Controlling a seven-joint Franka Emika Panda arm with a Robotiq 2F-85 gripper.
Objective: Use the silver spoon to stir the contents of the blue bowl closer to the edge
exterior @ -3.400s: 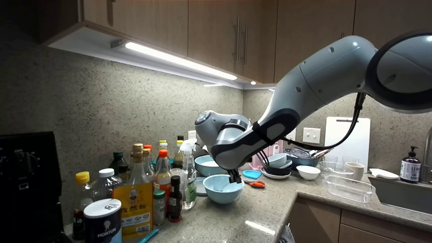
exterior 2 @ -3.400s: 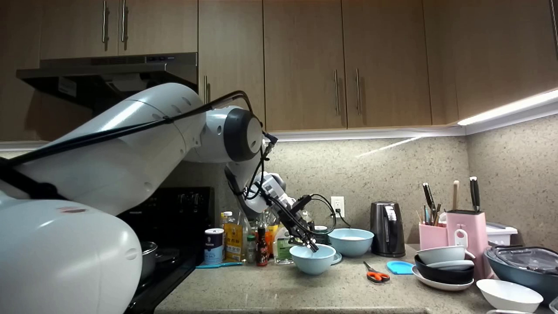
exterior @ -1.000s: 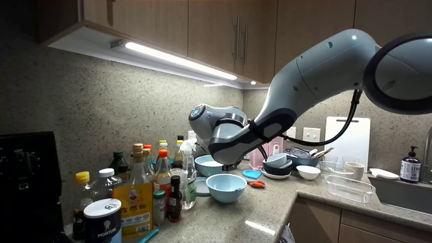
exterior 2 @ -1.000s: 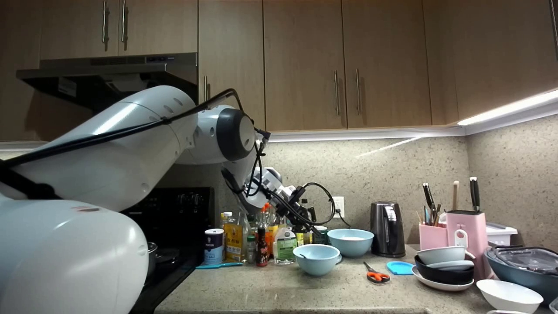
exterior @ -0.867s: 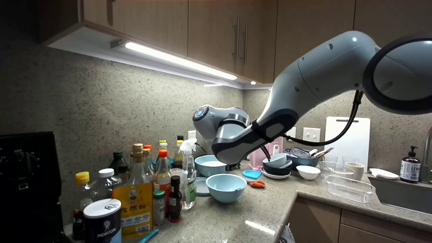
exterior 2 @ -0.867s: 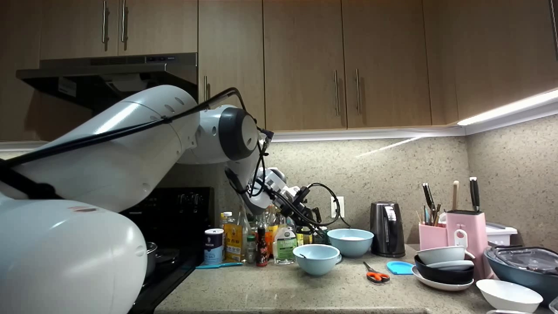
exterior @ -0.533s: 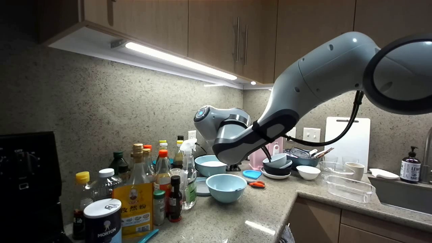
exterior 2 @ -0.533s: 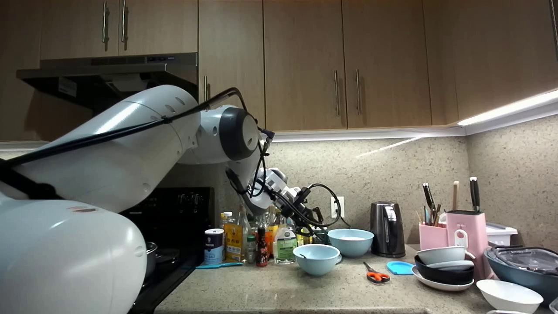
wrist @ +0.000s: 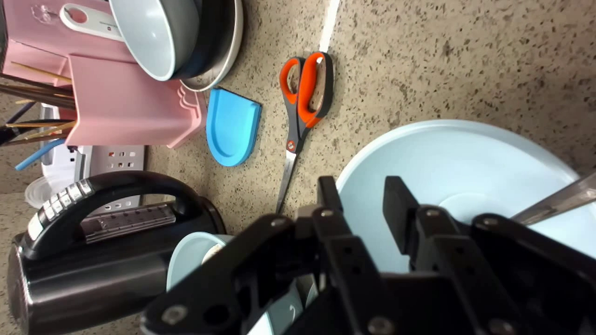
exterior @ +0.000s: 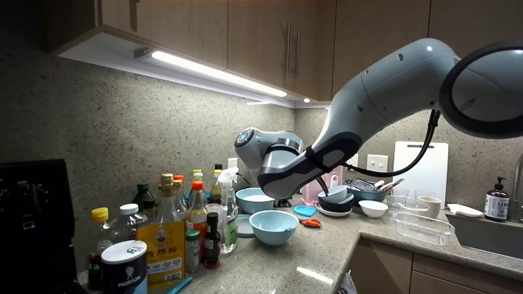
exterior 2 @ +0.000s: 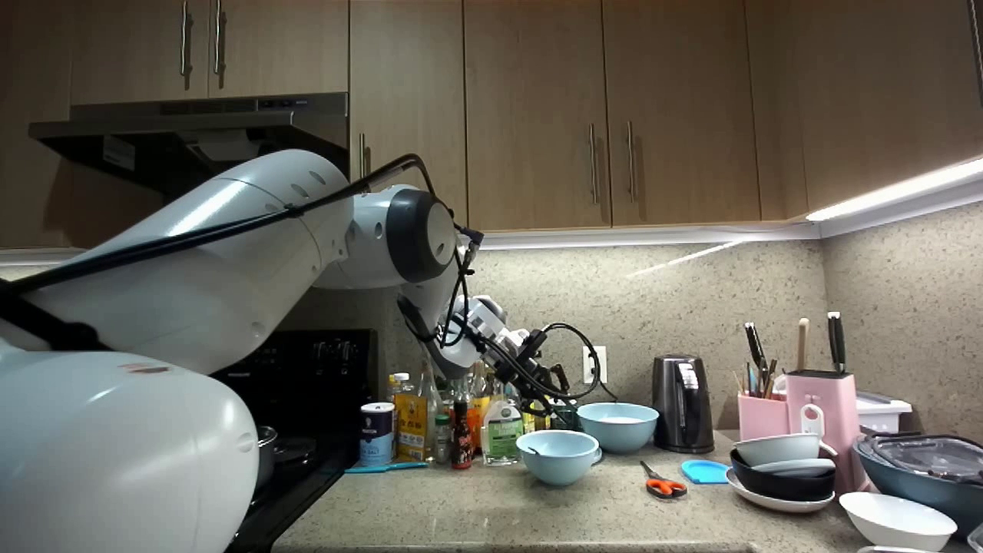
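- The speckled, beige-grey stone counter (exterior 2: 499, 514) ran along the similarly speckled wall (exterior 2: 737, 307).
- The jointed, grey-white robot arm (exterior: 384, 90) reached in over the counter, its last section tipped downward.
- A tall, black, shiny electric kettle (exterior 2: 683, 403) stood upright near the wall.
- A round, light-blue back bowl (exterior 2: 620, 440), white within, sat just beside the kettle, left of it in an exterior view.
- The plain, round, light-blue front bowl (exterior 2: 559, 467), the task's bowl, stood upright on the counter, nearer its front edge than the back bowl.
- The black, two-fingered end effector (wrist: 361, 190) showed above the front bowl's far rim in both exterior views. In the wrist view its fingers (wrist: 398, 200) stood apart, and the front bowl's pale inside showed through the gap.
- A pair of orange-handled steel scissors (wrist: 291, 145) lay flat near the front bowl, loops toward the counter's front edge.
- A flat, bright-blue, round-ended tray (wrist: 231, 125) lay just beside the scissors.
- The slim, silver metal spoon (wrist: 558, 202) lay slanted in the front bowl and crossed its rim in the wrist view. One end was hidden behind the end effector; whether the two touched, I could not tell.
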